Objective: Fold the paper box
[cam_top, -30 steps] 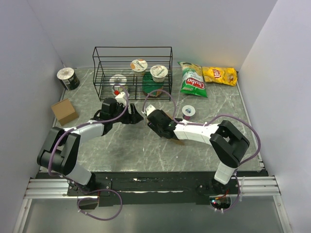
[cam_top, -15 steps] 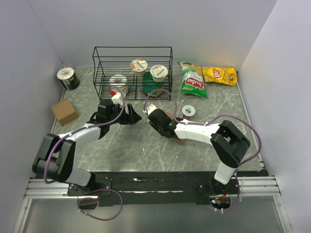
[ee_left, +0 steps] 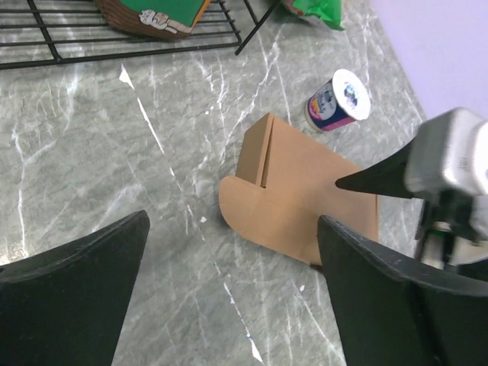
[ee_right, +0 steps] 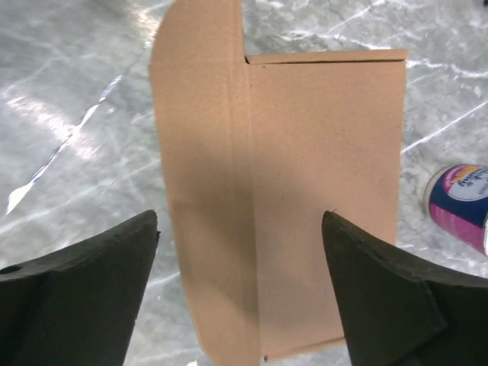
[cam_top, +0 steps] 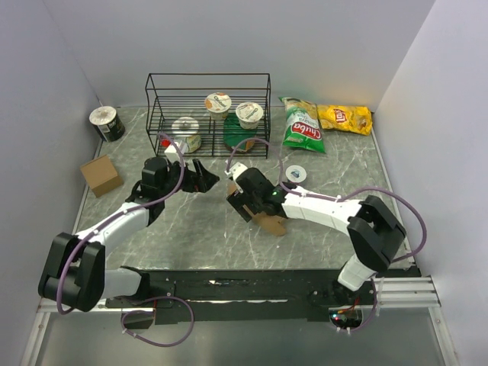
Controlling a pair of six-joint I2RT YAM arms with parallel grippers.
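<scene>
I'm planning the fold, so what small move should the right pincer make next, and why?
Probably lower the right pincer and close it on an edge of the paper box. It lies flat and unheld on the table; the right pincer hovers open above it, and the left pincer is open too.

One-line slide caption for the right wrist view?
Open right gripper above the flattened paper box lying on the marble table, a small cup beside it.
</scene>
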